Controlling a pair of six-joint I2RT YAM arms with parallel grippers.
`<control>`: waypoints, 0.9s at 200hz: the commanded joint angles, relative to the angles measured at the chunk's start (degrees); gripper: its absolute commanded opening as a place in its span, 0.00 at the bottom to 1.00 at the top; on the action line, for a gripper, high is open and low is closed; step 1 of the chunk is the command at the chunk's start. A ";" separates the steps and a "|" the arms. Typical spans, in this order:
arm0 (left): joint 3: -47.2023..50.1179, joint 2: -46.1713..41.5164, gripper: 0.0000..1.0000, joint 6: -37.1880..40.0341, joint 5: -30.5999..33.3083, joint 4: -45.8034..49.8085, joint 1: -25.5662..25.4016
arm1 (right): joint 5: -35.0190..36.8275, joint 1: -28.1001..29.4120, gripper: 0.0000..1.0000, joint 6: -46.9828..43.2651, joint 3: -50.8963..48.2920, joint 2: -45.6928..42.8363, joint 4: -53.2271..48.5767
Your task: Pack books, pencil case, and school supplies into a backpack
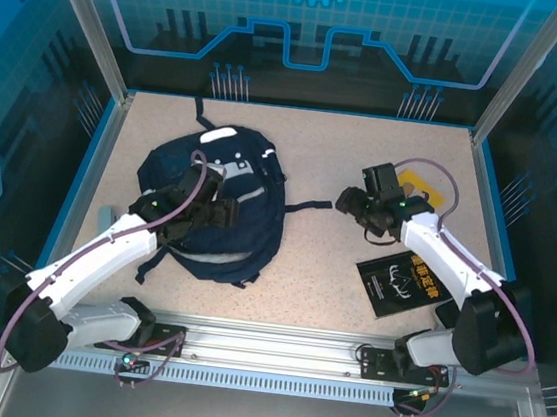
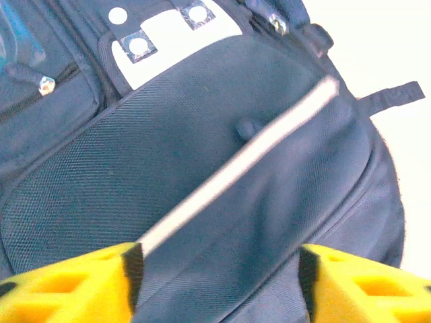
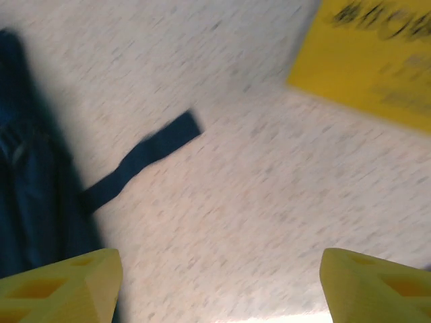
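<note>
1. A speckled beige tabletop [image 1: 321, 274] is spread under everything.
2. The navy backpack [image 1: 257, 221] is laid flat, left of centre. Its white stripe [image 2: 269, 134] and a pale patch [image 2: 182, 37] with round studs get picked up by the left wrist camera, but the patch is too blurred for any label to be read.
3. A black book [image 1: 396, 282] is laid on the right side beside the right arm. It's marked with a white emblem and yellow-orange lettering, too small to be read.
4. A yellow book [image 1: 439, 195] is partly hidden behind the right wrist, and its dark print is smeared past reading.
5. A dark strap [image 1: 309, 208] is stretched from the backpack toward the right gripper [image 1: 345, 201].
6. That gripper is held over bare tabletop between strap and yellow book, fingers released wide, nothing gripped.
7. The left gripper [image 1: 220, 212] is held over the backpack, fingers spread apart, nothing clamped.
</note>
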State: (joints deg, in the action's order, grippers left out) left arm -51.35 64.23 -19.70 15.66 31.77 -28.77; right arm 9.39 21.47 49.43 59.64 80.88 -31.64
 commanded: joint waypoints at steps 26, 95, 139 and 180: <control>1.96 -2.18 0.90 -6.75 -4.95 -2.03 0.55 | 5.82 -5.81 0.85 -11.55 12.34 13.96 -9.52; 2.03 -2.62 0.99 -7.36 -7.87 -3.64 0.61 | 3.97 -10.37 0.76 -14.21 25.60 32.08 -12.87; 1.91 -1.55 0.99 -7.80 -8.26 -3.89 0.65 | -0.03 -10.52 0.66 -15.16 27.97 37.12 -12.96; 2.40 -0.16 0.99 -9.37 -9.28 -5.38 0.62 | -7.01 -10.23 0.61 -16.95 25.93 37.78 -11.92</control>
State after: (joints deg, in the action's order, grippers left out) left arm -49.74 63.00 -27.18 8.19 27.75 -28.60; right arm 9.96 11.22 33.95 86.13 117.47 -42.65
